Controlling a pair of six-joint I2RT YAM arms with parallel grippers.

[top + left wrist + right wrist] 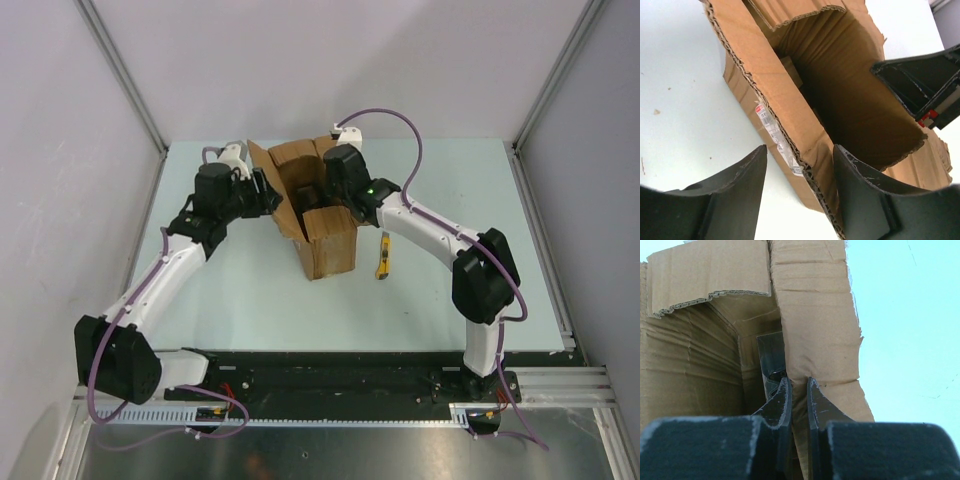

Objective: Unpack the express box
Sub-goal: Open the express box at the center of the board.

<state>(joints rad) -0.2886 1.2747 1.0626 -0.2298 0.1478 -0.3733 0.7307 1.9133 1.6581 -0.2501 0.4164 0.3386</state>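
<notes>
On table ctr, express box, L end effector wide astride its wall, R end effector clamping flap

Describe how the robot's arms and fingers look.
The left arm and right arm have white links and bulky black joint housings, each trailing a purple cable. A small green light glows near the right wrist. The fingers are black, wedge-shaped, with pale scuffed edges.

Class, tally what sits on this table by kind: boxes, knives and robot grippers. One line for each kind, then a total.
express box: 1
utility knife: 1
Grippers: 2, the left gripper and the right gripper
Total: 4
</notes>
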